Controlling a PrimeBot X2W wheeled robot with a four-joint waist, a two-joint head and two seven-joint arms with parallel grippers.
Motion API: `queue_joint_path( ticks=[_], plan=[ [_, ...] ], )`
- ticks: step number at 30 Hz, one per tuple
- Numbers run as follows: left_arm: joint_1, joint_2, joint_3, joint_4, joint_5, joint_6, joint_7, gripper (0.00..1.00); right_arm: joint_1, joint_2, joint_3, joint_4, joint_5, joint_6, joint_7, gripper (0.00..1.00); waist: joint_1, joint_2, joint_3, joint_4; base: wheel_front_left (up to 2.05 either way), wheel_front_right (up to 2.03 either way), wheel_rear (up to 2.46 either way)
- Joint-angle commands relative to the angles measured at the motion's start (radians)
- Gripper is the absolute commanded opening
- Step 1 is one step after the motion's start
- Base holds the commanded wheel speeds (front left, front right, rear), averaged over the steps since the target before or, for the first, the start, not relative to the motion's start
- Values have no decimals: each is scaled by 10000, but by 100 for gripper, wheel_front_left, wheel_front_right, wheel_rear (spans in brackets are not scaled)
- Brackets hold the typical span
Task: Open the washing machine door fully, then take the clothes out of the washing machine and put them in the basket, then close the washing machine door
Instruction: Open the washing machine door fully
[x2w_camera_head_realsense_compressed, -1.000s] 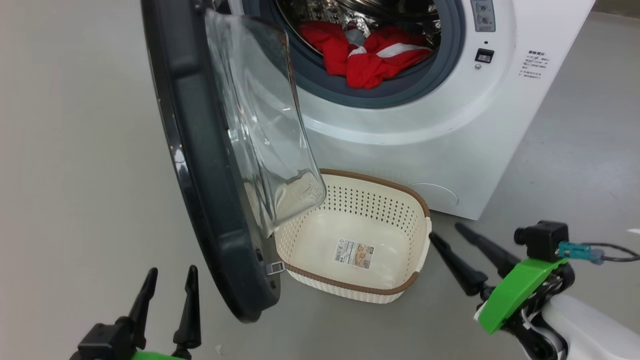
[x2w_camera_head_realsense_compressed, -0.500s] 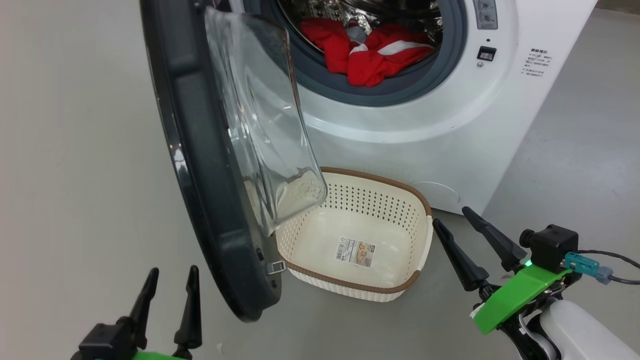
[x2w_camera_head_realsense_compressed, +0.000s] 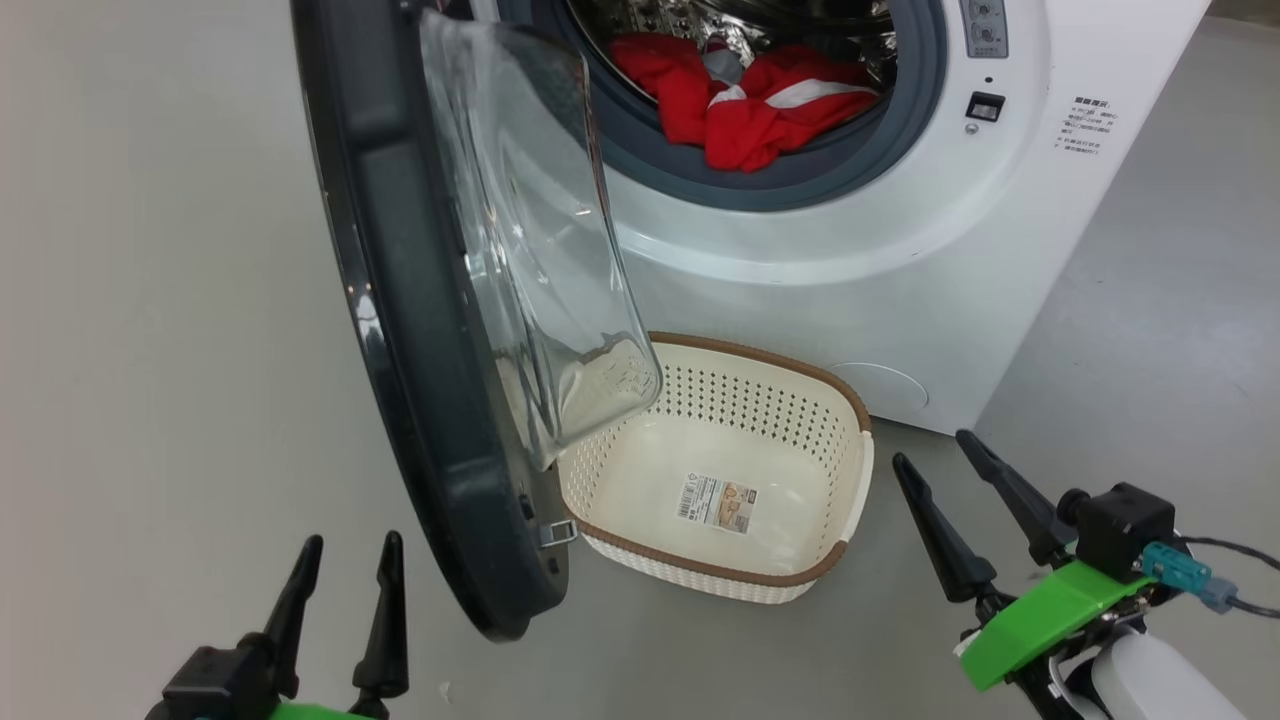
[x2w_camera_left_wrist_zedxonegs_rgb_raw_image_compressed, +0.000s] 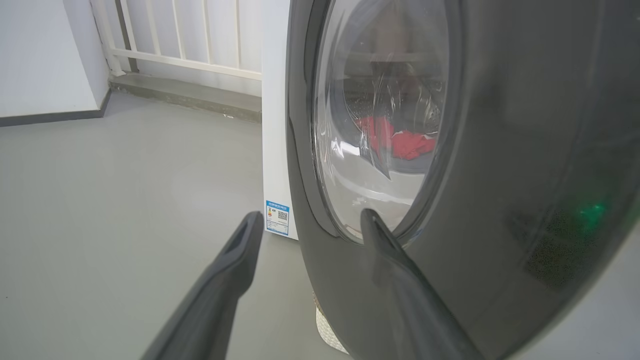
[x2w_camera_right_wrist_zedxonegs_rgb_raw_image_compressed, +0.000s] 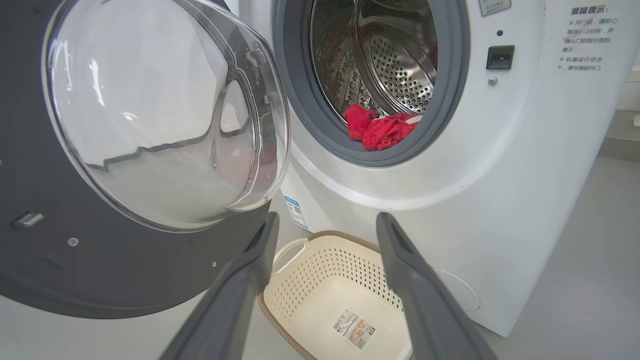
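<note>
Clothes (x2w_camera_head_realsense_compressed: 760, 125) red w/ white trim, in drum (x2w_camera_right_wrist_zedxonegs_rgb_raw_image_compressed: 400, 75) — both jaws wide, empty.

Door's out! The washing machine door (x2w_camera_head_realsense_compressed: 400, 330) stands swung wide, black rim edge-on, its glass bowl (x2w_camera_head_realsense_compressed: 540, 230) bulging back toward the washing machine (x2w_camera_head_realsense_compressed: 900, 260). In the drum's mouth the clothes (x2w_camera_head_realsense_compressed: 760, 105) lie heaped red on the grey ring. On the floor (x2w_camera_head_realsense_compressed: 150, 300) the basket (x2w_camera_head_realsense_compressed: 850, 430) sits just before the machine, paper label (x2w_camera_head_realsense_compressed: 716, 503) showing on its bare bottom. Left gripper (x2w_camera_head_realsense_compressed: 353, 540) low, fingers parted; right gripper (x2w_camera_head_realsense_compressed: 932, 447) spread wide near the basket's right end, not touching it.
</note>
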Motion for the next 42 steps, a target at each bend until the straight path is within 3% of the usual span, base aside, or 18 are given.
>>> queue_joint_path(
  ticks=[1, 11, 12, 13, 17, 22, 27, 30, 34, 37, 42],
  plan=[
    [-202, 100, 308, -213, -54, 23, -122, 100, 222, 21, 67, -101, -264, 65, -91, 100, 0, 0, -23, 19, 0, 0, 0],
    [-165, 100, 284, -208, -125, 84, -122, 100, 686, 356, -491, 115, -610, 65, -91, 100, 0, 0, -72, 42, 0, 0, 0],
    [-178, 100, 313, -209, -119, 89, -122, 47, 696, 370, -506, 118, -620, 65, -91, 100, 0, 0, -74, 38, 0, 0, 0],
    [-208, 100, 396, -263, -136, 130, -122, 0, 699, 376, -524, 121, -628, 65, -91, 100, 0, 0, -72, 34, 0, 0, 0],
    [-338, 100, 1113, -984, -348, 362, -122, 0, 684, 391, -593, 124, -661, 65, -91, 100, 0, 0, -85, 3, 0, 0, 0],
    [-544, 100, 2169, -3110, -654, 595, -122, 0, 673, 371, -678, 81, -723, 65, -91, 100, 0, 0, -62, -14, 0, 0, 0],
    [-627, 100, 1999, -5197, -820, 767, -122, 0, 668, 337, -760, -1, -823, 65, -91, 100, 0, 0, -27, -11, 0, 0, 0],
    [-569, 100, 1103, -6502, -905, 779, -122, 0, 679, 319, -767, -53, -936, 65, -91, 100, 0, 0, -8, -12, 0, 0, 0],
    [-263, 100, -716, -7063, -751, 487, -122, 0, 716, 296, -762, -145, -1195, 65, -91, 100, 0, 0, -18, -11, 0, 0, 0],
    [-67, 100, -2137, -6847, -737, 195, -122, 0, 746, 303, -787, -214, -1372, 65, -91, 100, 0, 0, -27, -10, 0, 0, 0],
    [187, 100, -3982, -5181, -1108, -226, -122, 0, 778, 337, -844, -363, -1660, 65, -91, 100, 0, 0, -30, -35, 0, 0, 0]
  ],
)
